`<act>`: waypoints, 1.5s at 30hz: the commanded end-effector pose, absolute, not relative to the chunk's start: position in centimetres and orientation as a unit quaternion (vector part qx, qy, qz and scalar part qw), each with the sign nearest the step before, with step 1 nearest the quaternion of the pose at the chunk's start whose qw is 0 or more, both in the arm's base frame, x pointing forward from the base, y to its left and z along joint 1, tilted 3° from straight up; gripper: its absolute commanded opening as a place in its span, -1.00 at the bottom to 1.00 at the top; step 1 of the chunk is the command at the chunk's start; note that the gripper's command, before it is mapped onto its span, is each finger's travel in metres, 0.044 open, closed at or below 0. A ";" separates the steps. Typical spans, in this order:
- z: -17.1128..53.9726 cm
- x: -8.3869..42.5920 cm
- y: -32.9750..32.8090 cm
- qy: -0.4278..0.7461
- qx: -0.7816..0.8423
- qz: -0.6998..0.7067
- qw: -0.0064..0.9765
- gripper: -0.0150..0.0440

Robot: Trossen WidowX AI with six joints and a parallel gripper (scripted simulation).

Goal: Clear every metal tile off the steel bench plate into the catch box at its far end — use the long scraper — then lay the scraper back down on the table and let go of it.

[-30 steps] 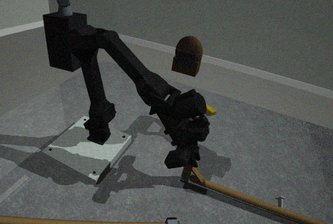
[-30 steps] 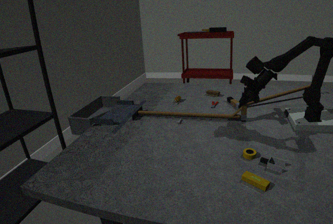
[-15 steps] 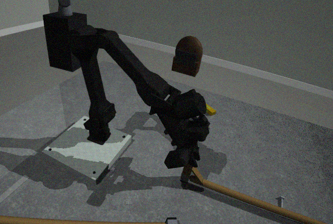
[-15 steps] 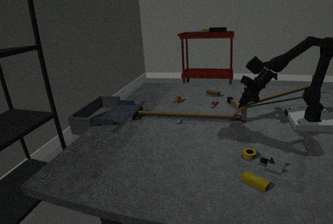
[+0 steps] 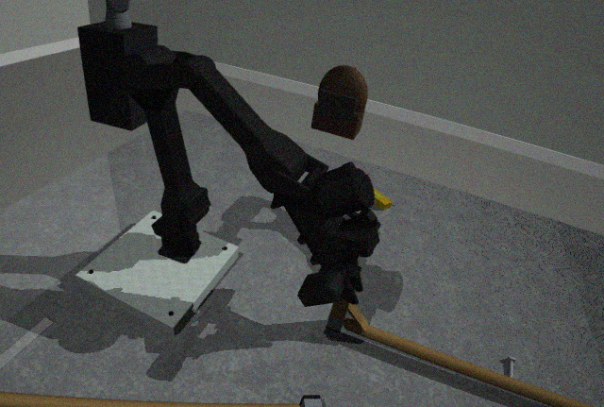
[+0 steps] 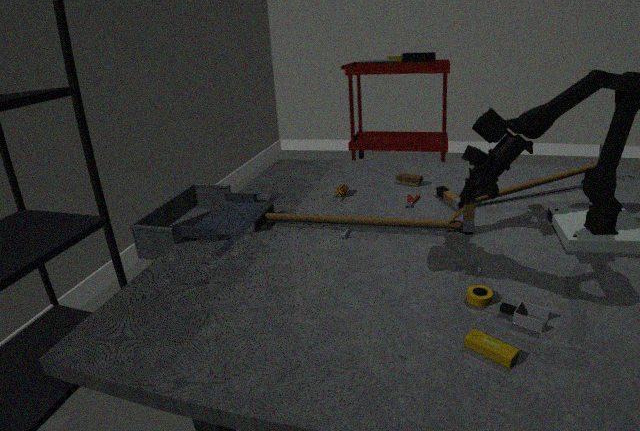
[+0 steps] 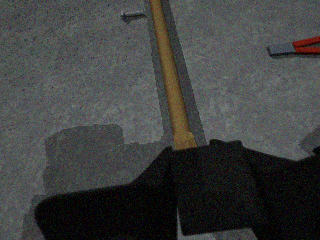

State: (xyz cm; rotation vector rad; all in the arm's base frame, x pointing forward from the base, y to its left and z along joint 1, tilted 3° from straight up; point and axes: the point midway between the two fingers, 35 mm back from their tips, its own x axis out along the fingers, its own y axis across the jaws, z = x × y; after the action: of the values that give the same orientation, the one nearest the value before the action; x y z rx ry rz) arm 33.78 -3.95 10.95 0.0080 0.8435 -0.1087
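Observation:
My gripper point(image 5: 348, 297) point(image 6: 469, 200) is shut on the upright grip of the long scraper, at the near end of its wooden shaft point(image 5: 439, 357) point(image 6: 361, 220) point(image 7: 171, 80). The shaft runs low over the table, with its shadow close beside it. Its far end reaches the near edge of the steel bench plate point(image 6: 227, 219) in the exterior view, where the scraper's head is hard to make out. The grey catch box point(image 6: 154, 241) stands at the plate's far end. I cannot make out any metal tile on the dark plate, and the box's floor is partly hidden.
A bolt point(image 5: 509, 367) point(image 6: 345, 233) point(image 7: 134, 14) stands near the shaft. Red-handled pliers point(image 6: 413, 200) point(image 7: 282, 49) lie beyond it. A second wooden-handled tool point(image 5: 146, 402) point(image 6: 540, 179) lies behind the gripper. A yellow tape roll point(image 6: 479, 302) and yellow block point(image 6: 491, 347) lie in front.

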 end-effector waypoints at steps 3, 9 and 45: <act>11.0 33.8 -3.9 0.409 0.004 -0.053 0.911 -0.49; 10.9 33.8 -3.9 0.409 0.004 -0.053 0.911 -0.49; 10.7 33.5 -4.0 0.411 0.005 -0.055 0.910 -0.49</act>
State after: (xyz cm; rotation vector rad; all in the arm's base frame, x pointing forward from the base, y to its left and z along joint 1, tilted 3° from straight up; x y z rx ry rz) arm 33.51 -3.95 10.68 0.0087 0.8520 -0.1092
